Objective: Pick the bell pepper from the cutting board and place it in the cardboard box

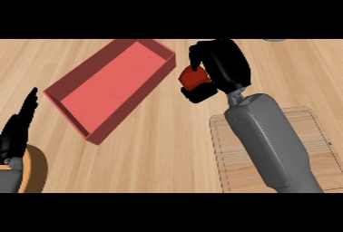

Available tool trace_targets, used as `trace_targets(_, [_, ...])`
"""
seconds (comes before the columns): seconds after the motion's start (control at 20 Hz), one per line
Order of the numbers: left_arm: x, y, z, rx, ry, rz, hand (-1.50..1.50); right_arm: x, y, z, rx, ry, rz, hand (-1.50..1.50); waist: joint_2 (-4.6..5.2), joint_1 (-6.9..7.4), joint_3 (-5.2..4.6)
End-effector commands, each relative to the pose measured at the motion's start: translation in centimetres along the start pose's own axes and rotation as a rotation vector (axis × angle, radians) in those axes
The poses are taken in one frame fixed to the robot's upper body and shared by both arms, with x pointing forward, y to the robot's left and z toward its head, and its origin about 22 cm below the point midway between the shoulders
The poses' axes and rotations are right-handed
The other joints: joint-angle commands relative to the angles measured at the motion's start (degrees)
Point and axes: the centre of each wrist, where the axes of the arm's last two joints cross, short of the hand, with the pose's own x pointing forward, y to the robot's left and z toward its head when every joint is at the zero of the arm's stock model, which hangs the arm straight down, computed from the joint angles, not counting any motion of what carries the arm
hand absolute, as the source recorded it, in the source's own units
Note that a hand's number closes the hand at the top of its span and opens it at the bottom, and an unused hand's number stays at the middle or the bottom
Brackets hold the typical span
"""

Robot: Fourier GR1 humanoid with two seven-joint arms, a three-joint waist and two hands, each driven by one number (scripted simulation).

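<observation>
Cutting board (308,122) lies nearest us, bare of its load, our right forearm crossing it. Left of the board, at the view's edge, our left hand (19,127) rests open, fingers up. Beyond the board, our right hand (218,68) curls round the red bell pepper (193,78), carried just beside the box (107,88) rim. We judge the pick done; moving over the box and releasing remain.
</observation>
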Motion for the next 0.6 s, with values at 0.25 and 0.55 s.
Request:
trace_targets(0.25, [1.2,-0.2,-0.2,-0.010,-0.014,-0.001,0.00,7.1,-2.4,-5.1,0.022,-0.048,-0.205,1.50,0.22,1.31,0.00])
trace_targets(0.55, [0.8,-0.7,-0.5,-0.032,-0.044,-0.006,0.00,9.6,-3.7,-8.8,-0.032,0.011,-0.316,1.50,0.60,2.53,-0.06])
